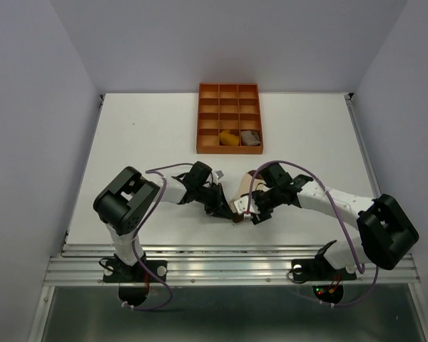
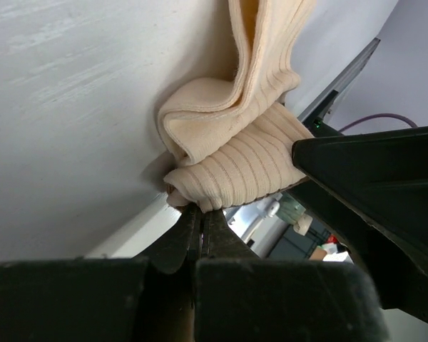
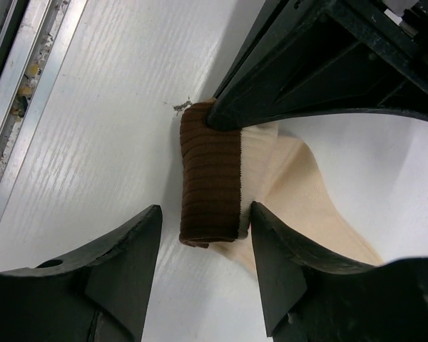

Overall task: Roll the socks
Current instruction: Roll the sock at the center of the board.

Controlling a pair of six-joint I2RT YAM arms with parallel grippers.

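Observation:
The brown-cream sock (image 1: 240, 194) lies near the table's front edge between both arms. In the right wrist view its brown ribbed cuff (image 3: 210, 178) is rolled into a short tube, and the cream part (image 3: 307, 192) trails away behind it. My left gripper (image 2: 200, 210) is shut, pinching the edge of the cream ribbed fold (image 2: 228, 167). My right gripper (image 3: 205, 210) is open and straddles the end of the brown roll. Its right finger (image 3: 271, 242) touches the cream fabric, and its left finger (image 3: 135, 249) stands apart from the roll.
The orange tray (image 1: 228, 87) stands at the back middle. A mustard sock roll (image 1: 229, 139) and a taupe one (image 1: 250, 137) sit in its front compartments. The metal rail (image 1: 235, 253) of the table's edge runs just in front of the grippers.

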